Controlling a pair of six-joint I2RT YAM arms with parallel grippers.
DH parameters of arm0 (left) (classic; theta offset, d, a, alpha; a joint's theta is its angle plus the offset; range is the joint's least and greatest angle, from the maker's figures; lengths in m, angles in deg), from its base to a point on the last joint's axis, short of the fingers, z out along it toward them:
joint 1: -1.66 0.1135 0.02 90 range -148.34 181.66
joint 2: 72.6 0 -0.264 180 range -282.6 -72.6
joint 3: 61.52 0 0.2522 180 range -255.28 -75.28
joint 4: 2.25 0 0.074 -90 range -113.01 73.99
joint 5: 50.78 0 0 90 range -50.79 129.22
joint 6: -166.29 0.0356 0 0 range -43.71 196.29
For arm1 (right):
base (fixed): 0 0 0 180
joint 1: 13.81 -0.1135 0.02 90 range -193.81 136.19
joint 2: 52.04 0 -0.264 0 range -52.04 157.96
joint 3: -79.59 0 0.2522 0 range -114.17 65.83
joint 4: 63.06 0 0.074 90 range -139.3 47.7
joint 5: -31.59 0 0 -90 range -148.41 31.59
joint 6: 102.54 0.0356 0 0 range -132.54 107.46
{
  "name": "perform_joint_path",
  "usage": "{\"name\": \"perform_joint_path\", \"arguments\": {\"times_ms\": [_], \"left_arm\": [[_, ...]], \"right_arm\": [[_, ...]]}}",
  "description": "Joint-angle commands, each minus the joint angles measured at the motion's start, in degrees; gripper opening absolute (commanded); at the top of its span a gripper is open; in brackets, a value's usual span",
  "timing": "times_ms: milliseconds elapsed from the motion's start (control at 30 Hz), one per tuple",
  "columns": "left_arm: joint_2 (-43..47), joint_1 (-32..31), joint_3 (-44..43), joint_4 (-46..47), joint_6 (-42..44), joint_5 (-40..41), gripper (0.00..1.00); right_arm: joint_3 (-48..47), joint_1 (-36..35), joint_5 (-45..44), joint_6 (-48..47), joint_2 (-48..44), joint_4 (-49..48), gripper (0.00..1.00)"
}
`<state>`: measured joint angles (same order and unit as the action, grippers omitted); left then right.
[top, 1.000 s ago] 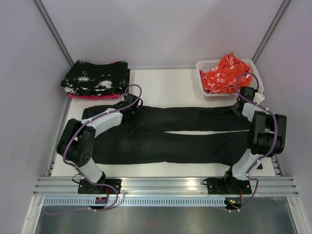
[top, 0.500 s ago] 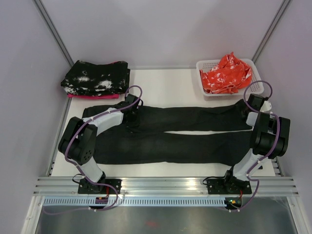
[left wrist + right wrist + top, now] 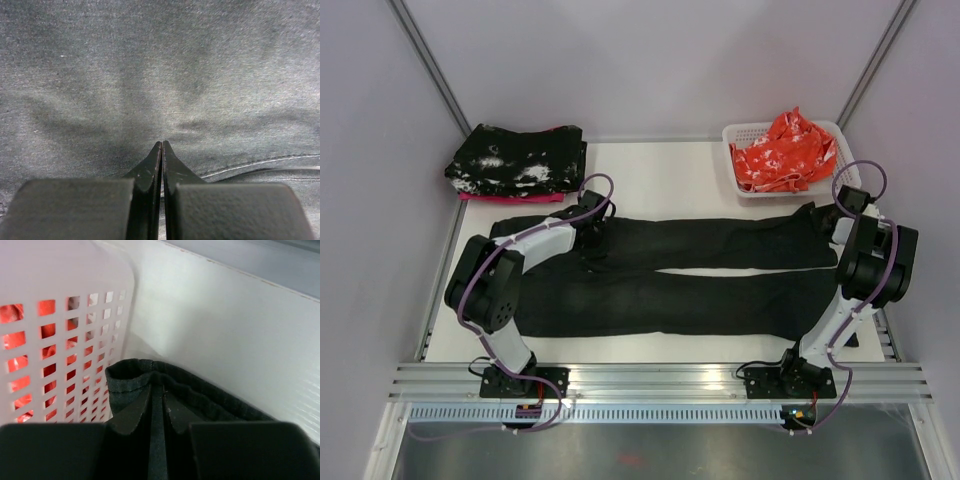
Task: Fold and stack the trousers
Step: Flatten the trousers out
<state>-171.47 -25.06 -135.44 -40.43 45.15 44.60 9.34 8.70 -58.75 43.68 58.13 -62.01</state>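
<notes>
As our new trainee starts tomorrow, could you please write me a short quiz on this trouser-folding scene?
1. True or false: the white basket holds the orange-red cloth.
2. Which part of the trousers does the right hand pinch? A) the waistband B) a leg's hem C) the crotch
3. In which corner of the table does the folded speckled cloth lie?
Key: 1 true; 2 B; 3 the far left corner.
</notes>
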Motion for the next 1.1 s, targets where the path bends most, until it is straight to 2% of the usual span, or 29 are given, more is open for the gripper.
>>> {"name": "perform_joint_path", "arguments": {"times_ms": [0, 133, 300, 367, 400, 433, 467, 533, 567, 667, 767, 833, 867, 967, 1067], "left_arm": [[-0.62, 0.27, -2.24, -0.54, 0.20, -0.20, 0.04], [-0.89, 0.79, -3.21, -1.15, 0.72, 0.32, 0.05], [2.00, 4.30, -5.58, -2.20, 2.65, -0.99, 0.08], [4.55, 6.76, -5.93, -2.21, 3.36, -3.36, 0.18], [6.13, 7.64, -5.85, -2.21, 3.97, -4.24, 0.23], [9.28, 9.47, -5.76, -2.29, 4.15, -5.12, 0.37], [10.79, 10.54, -5.67, -3.16, 4.15, -5.12, 0.48], [14.56, 14.56, -5.41, -4.31, 4.33, -7.47, 0.66], [15.80, 16.33, -4.54, -5.01, 4.42, -8.89, 0.68], [20.20, 24.42, -1.82, -6.16, 2.75, -12.77, 0.70], [26.33, 29.79, 1.43, -9.23, -1.11, -10.50, 0.72], [30.47, 32.07, 3.29, -11.95, -4.62, -7.17, 0.95], [34.93, 32.86, 4.86, -12.83, -6.72, -6.19, 0.99], [41.02, 36.91, 6.72, -19.06, -11.30, -0.31, 1.00], [47.61, 39.28, 9.17, -28.64, -21.14, 9.44, 1.00]], "right_arm": [[-1.96, 0.52, -3.52, -2.70, 0.14, 8.92, 0.19], [-2.40, 1.14, -8.00, -5.68, -1.01, 14.36, 0.19], [-3.18, 1.67, -4.51, -10.69, -4.60, 14.82, 0.19], [-3.80, 1.58, -1.44, -14.38, -8.71, 15.26, 0.21], [-5.11, 1.58, -0.81, -15.61, -10.22, 17.26, 0.27], [-5.99, 1.58, -0.54, -17.27, -11.72, 18.85, 0.32], [-6.87, 1.58, 0.07, -18.42, -14.78, 20.34, 0.50], [-8.90, 1.58, 1.82, -20.53, -17.69, 25.44, 0.66], [-9.08, 1.58, 3.31, -21.50, -20.75, 26.93, 0.77], [-7.24, 1.58, 4.82, -23.00, -27.60, 30.11, 0.87], [-2.33, 1.58, 6.75, -20.30, -35.42, 31.26, 0.88], [2.07, 1.58, 8.42, -18.27, -40.79, 31.08, 0.88], [3.48, 1.58, 8.77, -17.65, -42.13, 31.69, 0.88], [4.02, 1.49, 8.16, -18.34, -44.25, 36.60, 0.88], [5.51, 1.41, 9.12, -19.14, -46.44, 39.60, 0.88]]}}
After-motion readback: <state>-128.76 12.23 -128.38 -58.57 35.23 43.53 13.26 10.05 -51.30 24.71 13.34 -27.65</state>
